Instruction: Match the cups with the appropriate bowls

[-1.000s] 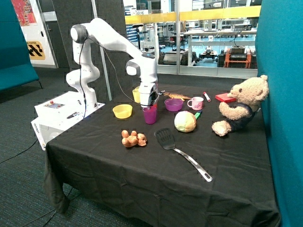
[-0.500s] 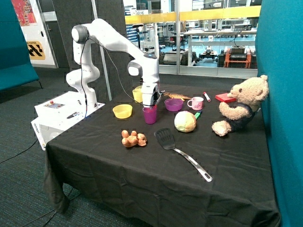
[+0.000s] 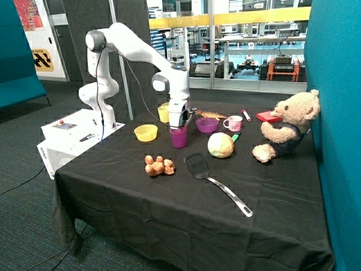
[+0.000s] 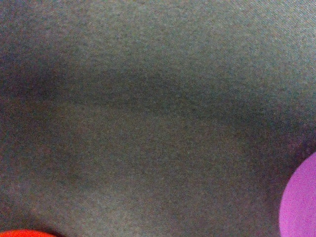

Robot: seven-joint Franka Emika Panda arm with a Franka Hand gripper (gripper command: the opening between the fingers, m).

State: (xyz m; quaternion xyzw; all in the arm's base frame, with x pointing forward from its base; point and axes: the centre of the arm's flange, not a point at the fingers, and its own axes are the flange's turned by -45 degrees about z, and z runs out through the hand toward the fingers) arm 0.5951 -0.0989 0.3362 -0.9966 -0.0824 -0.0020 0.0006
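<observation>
Little moved since earlier frame: gripper point(image 3: 178, 126) shifted slightly toward purple bowl point(image 3: 207, 125), purple cup point(image 3: 179, 137) unmoved. Purple cup upright on black cloth point(image 3: 169, 197), between yellow bowl point(image 3: 146, 132) and purple bowl, touching neither. Gripper at cup's rim; finger spread hidden, cannot tell. Yellow cup point(image 3: 163, 113) behind arm, outside yellow bowl.

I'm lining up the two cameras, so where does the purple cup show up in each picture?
Outside view: the purple cup stands on the black tablecloth directly under the claw, between both bowls.
Wrist view: probably the purple patch at the edge.
Shared landmark: the black tablecloth.
</observation>
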